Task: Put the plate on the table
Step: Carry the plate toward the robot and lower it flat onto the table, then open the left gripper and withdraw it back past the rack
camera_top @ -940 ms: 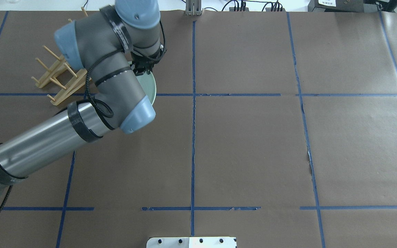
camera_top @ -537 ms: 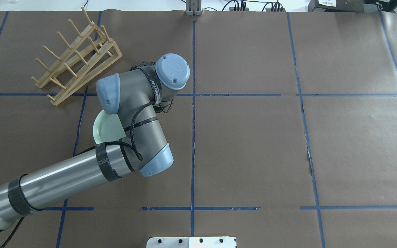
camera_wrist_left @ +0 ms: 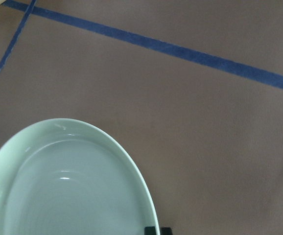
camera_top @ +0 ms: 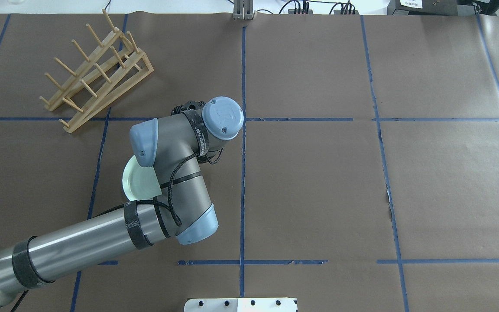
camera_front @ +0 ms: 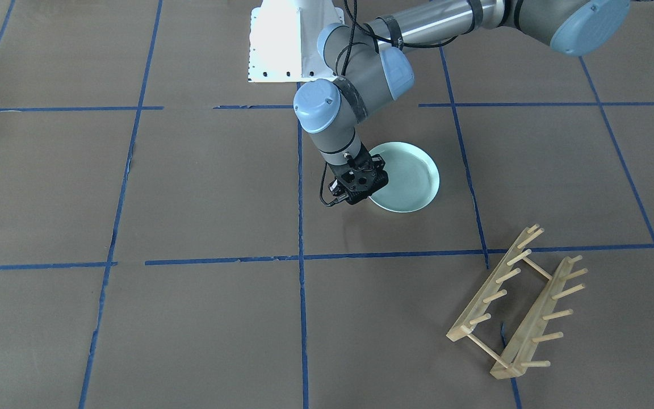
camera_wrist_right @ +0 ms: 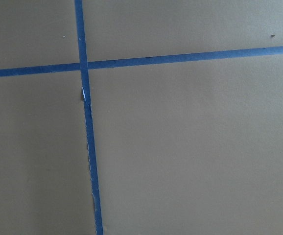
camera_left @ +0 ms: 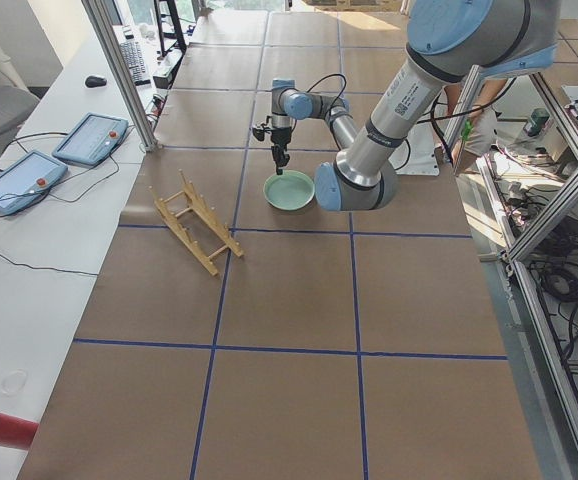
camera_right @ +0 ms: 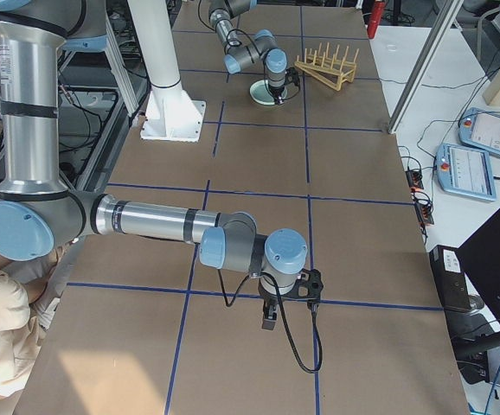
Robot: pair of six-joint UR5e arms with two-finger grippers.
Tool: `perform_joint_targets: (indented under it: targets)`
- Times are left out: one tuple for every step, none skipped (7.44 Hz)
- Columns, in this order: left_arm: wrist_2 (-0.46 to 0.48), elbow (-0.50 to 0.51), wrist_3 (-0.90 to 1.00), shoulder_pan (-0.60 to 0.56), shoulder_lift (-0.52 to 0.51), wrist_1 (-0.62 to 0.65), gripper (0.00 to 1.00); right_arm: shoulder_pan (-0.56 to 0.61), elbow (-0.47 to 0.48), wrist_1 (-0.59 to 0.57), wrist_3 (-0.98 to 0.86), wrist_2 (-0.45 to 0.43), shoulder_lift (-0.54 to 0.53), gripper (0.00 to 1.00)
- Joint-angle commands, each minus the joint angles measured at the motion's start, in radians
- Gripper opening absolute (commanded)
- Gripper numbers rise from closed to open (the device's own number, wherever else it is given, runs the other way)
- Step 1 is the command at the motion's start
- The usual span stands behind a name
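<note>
From the front, the plate (camera_front: 409, 176) is lying face up and seems to be resting flat on the table (camera_front: 191, 187), well apart from the rack (camera_front: 517, 301). The left gripper (camera_front: 365, 192) is pointing down onto the plate's rim.

From overhead, the arm is covering most of the plate, leaving only a pale crescent showing. Under a second ago the plate was hanging tilted just beside the rack. Half a second ago it was already in this square, and it has since shifted only slightly toward the robot. I take this to mean the carry is finishing and only the letting go is left.

From the left side, the plate is sitting low with the fingers reaching its far edge.

From the right side, the right gripper (camera_right: 267, 316) is hovering over bare table far away, and I cannot tell how its fingers are standing.

In the left wrist view, two dark fingertips are sitting close together at the rim, apparently pinching it.

The right wrist view is showing only paper and two crossing tape lines (camera_wrist_right: 85, 117).
</note>
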Motion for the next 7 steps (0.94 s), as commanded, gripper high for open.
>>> perform_joint_targets:
  targets:
    - [-0.003, -0.185, 0.108, -0.038, 0.088, -0.053, 1.00, 0.000, 0.000, 0.000, 0.000, 0.000, 0.000, 1.00]
    - [-0.016, -0.308, 0.229, -0.122, 0.139, -0.062, 1.00, 0.000, 0.000, 0.000, 0.000, 0.000, 0.000, 1.00]
    - [-0.140, -0.346, 0.397, -0.248, 0.168, -0.068, 1.00, 0.000, 0.000, 0.000, 0.000, 0.000, 0.000, 1.00]
    - [-0.283, -0.346, 0.622, -0.380, 0.212, -0.095, 1.00, 0.000, 0.000, 0.000, 0.000, 0.000, 0.000, 1.00]
    - [-0.386, -0.345, 0.873, -0.522, 0.298, -0.146, 1.00, 0.000, -0.002, 0.000, 0.000, 0.000, 0.000, 1.00]
    - [-0.487, -0.333, 1.131, -0.653, 0.397, -0.168, 1.00, 0.000, 0.000, 0.000, 0.000, 0.000, 0.000, 1.00]
    - [-0.559, -0.336, 1.341, -0.786, 0.499, -0.169, 1.00, 0.000, 0.000, 0.000, 0.000, 0.000, 0.000, 1.00]
